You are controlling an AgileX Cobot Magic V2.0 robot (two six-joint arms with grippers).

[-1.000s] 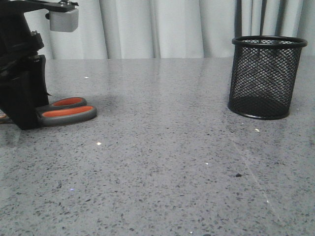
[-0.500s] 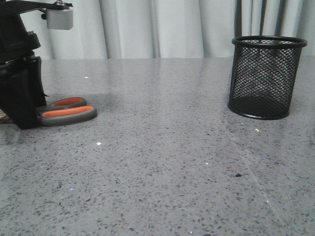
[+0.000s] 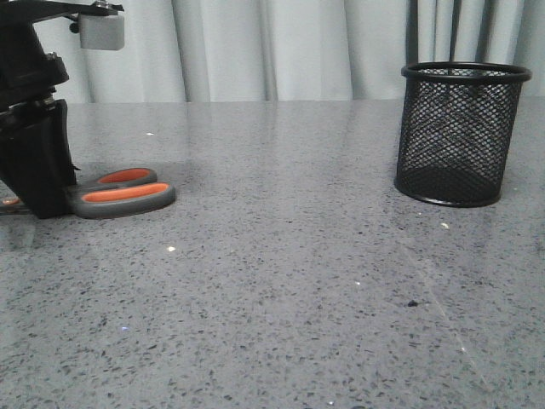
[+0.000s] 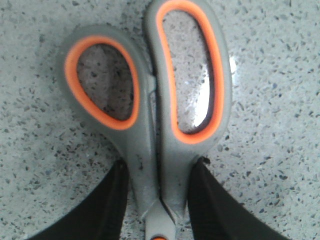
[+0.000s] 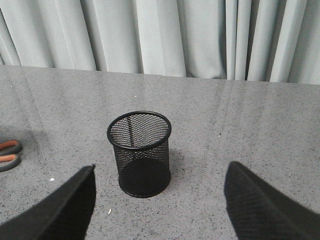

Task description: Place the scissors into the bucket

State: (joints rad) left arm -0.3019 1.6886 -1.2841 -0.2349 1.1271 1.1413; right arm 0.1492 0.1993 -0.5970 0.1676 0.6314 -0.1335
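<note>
The scissors lie low at the table's left, with grey handles lined orange. My left gripper is shut on them just below the finger loops; the blades stick out past its left side. In the left wrist view the black fingers press both sides of the scissors' neck, and the gripper is centred on it. The bucket is a black mesh cup standing upright at the right. My right gripper is open and empty, set back from the bucket, which shows between its fingers. The right gripper is out of the front view.
The grey speckled table stretches between the scissors and the bucket. Pale curtains hang behind the far edge. The scissor handles also show at the edge of the right wrist view.
The scissor handles have shifted slightly to the right in the front view, with the left gripper still on them. The bucket has not moved.
</note>
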